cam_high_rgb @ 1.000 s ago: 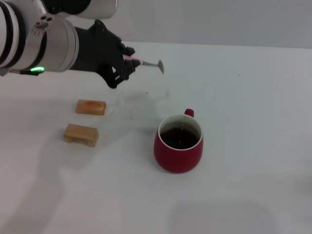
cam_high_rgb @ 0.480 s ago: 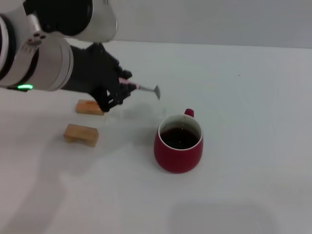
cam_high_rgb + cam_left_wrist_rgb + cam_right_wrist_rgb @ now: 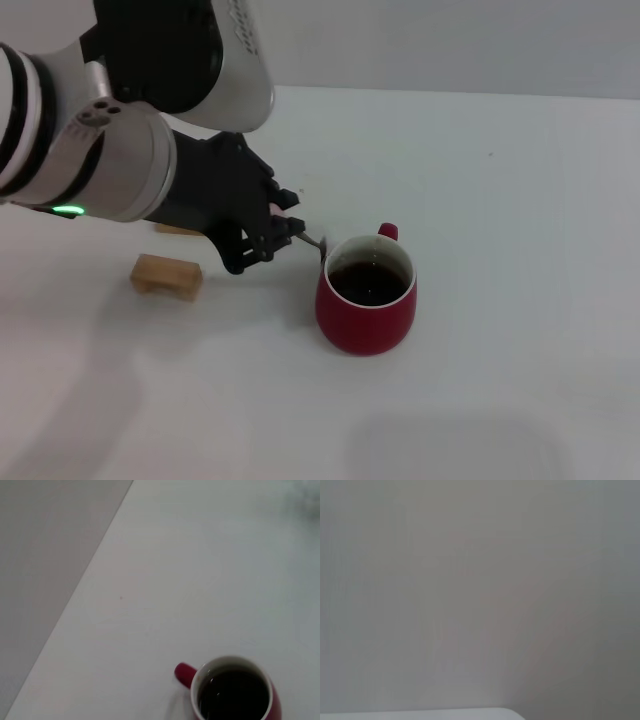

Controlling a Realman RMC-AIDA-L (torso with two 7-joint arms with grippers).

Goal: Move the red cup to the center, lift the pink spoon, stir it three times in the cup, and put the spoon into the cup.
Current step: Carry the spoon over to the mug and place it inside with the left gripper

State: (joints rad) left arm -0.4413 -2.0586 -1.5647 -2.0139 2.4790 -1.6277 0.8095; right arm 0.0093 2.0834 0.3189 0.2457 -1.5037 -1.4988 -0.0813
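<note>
The red cup (image 3: 366, 293) stands upright near the middle of the white table, handle toward the back; it also shows in the left wrist view (image 3: 231, 689). My left gripper (image 3: 278, 233) holds the pink spoon (image 3: 305, 237) just left of the cup. Only a bit of pink handle and the grey stem show past the black fingers; the spoon's tip reaches the cup's left rim. My right gripper is out of view; its wrist view shows only a blank wall.
A tan wooden block (image 3: 166, 276) lies left of the cup. A second block (image 3: 172, 229) is mostly hidden behind my left arm. The table's far edge (image 3: 450, 93) runs along the back.
My left gripper has carried the spoon down and toward the cup, from high at the back left to just beside the cup's left rim. The cup has not moved.
</note>
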